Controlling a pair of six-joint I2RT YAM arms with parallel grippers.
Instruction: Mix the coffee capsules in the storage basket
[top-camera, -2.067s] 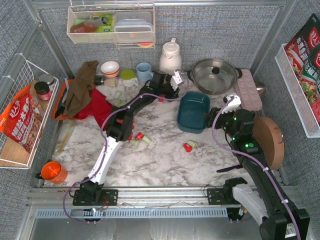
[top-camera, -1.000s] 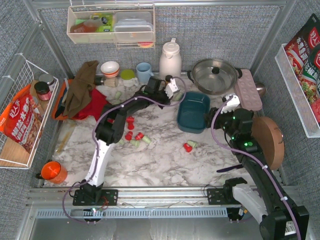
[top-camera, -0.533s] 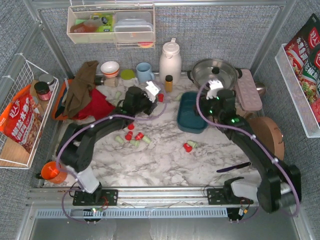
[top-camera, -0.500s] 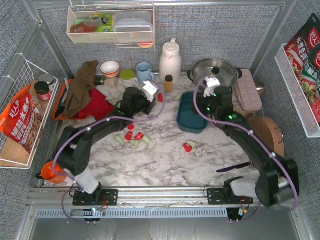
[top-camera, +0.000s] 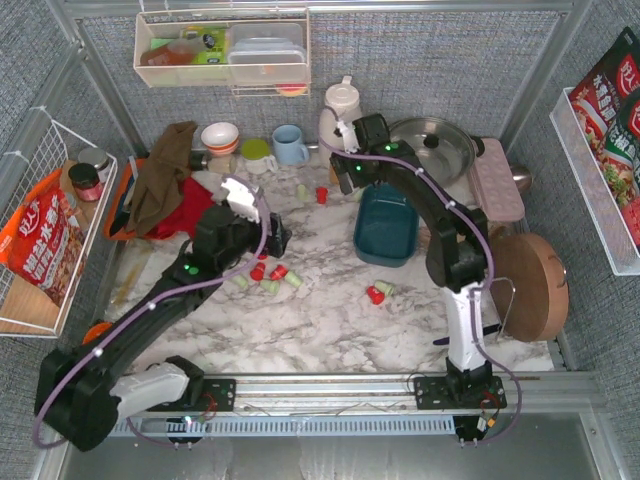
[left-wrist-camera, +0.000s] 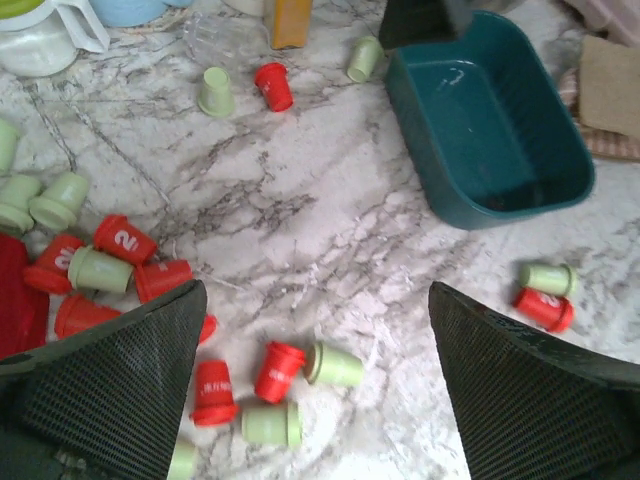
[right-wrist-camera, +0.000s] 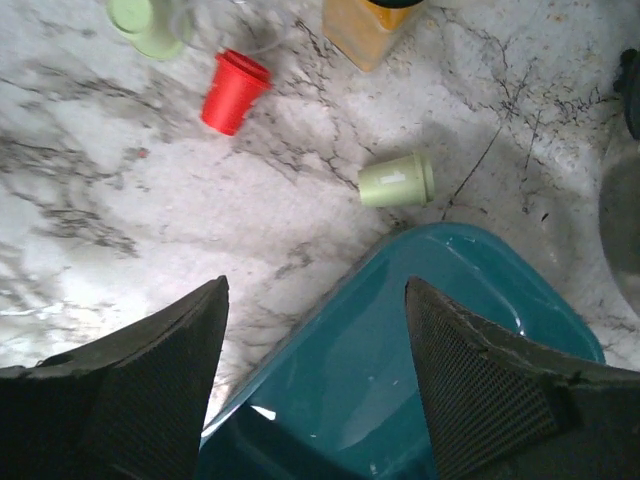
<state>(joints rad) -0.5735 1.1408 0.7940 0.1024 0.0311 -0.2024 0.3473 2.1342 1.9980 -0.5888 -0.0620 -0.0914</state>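
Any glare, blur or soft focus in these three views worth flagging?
Top external: evenly lit, sharp across the marble table. Left wrist: coffee capsules and storage basket crisp; the left gripper is dark but fairly sharp. Right wrist: right gripper likewise fairly sharp; small glare patches on the basket floor.

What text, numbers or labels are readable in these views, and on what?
"2": white, on a red capsule in the left cluster, left wrist view.
Other red capsules: white marks, too blurred to read.
Orange bag at far left: large white characters, not legible.
Red packets at far right: white characters, too small to read.
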